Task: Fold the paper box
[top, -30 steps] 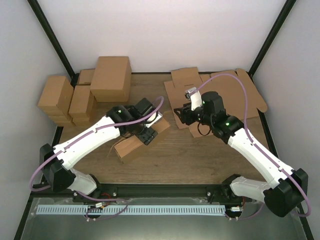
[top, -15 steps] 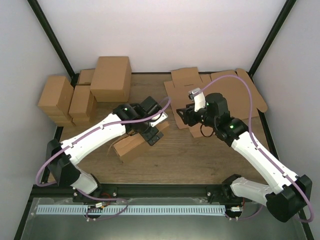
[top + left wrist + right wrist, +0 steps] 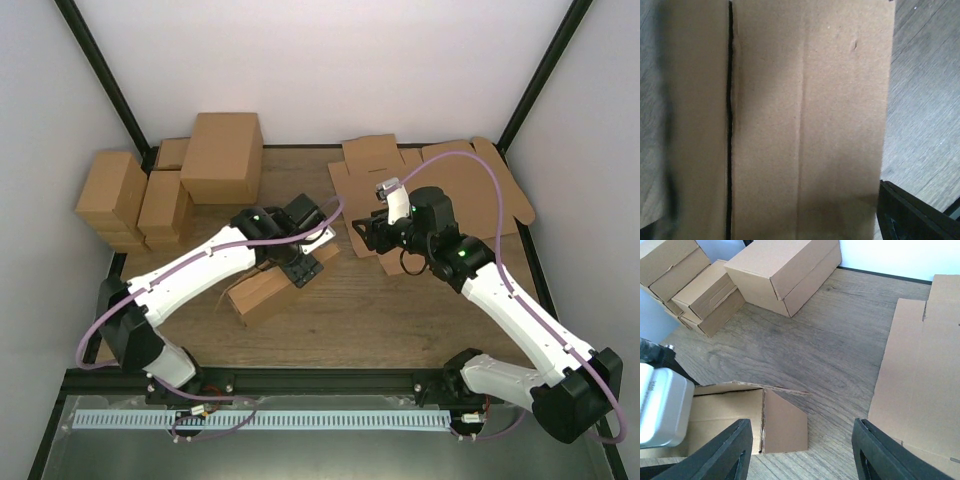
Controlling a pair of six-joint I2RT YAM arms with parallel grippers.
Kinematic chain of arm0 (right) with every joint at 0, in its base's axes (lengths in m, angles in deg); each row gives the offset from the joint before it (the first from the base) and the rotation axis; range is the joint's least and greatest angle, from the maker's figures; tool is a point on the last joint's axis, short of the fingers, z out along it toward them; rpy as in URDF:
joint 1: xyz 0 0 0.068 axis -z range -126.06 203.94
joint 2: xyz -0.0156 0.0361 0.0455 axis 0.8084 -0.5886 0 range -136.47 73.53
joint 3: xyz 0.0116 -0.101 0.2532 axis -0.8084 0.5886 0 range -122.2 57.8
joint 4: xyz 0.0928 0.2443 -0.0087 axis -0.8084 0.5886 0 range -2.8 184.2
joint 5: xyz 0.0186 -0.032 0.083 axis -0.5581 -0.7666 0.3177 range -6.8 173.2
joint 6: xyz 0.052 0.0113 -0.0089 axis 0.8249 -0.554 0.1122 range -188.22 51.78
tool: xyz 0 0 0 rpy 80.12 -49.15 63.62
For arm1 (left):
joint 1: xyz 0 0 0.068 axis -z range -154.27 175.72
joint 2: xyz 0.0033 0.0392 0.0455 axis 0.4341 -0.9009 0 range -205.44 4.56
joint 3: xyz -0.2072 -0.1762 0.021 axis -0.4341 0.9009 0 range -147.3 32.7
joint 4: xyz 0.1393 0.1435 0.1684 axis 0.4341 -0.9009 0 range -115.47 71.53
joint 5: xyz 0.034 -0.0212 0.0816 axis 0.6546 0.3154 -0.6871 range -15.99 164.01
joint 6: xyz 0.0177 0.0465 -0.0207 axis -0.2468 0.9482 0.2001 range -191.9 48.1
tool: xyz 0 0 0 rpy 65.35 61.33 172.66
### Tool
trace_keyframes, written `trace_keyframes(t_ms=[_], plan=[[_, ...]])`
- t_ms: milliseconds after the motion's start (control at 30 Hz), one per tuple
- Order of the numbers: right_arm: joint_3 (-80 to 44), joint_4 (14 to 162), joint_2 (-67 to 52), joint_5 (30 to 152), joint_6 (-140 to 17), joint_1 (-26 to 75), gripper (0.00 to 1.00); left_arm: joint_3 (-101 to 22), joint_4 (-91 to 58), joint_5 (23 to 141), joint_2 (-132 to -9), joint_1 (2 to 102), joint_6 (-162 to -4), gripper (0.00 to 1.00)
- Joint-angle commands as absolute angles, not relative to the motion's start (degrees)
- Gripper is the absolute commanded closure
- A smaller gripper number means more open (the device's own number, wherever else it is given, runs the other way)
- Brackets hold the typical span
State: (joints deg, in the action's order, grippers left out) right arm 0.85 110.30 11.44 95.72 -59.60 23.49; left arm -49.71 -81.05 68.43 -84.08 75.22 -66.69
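Note:
The paper box is a partly folded brown cardboard piece lying mid-table, with one end flap standing out. It fills the left wrist view, where a dark slit runs between two panels. My left gripper sits on top of the box's right end. Its jaws stand wide apart over the panel, and one finger shows at the lower right. My right gripper is open and empty. It hovers to the right of the box, its fingers framing the end flap from above.
Folded cartons stand at the back left: a large one and smaller ones. Flat die-cut cardboard sheets lie at the back right, under and beside my right arm. The black frame rail runs along the near edge.
My left gripper has moved right and a little farther along the box top. The box's right end has shifted slightly. My right gripper has drawn back a little to the right.

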Motion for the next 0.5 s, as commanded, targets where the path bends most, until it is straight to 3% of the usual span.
trace_keyframes(t_ms=[0,267,467], plan=[[0.5,110.5,12.2,95.6,-59.4,23.9,0.43,-50.7,-81.6,67.0,-85.9,75.5,-65.8,0.21],[0.5,110.6,12.0,95.8,-59.2,24.2,0.43,-51.7,-80.9,65.1,-85.1,75.8,-65.5,0.37],[2.4,111.0,12.8,97.6,-59.0,24.1,0.43,-52.7,-79.3,67.7,-85.5,78.4,-63.0,0.37]])
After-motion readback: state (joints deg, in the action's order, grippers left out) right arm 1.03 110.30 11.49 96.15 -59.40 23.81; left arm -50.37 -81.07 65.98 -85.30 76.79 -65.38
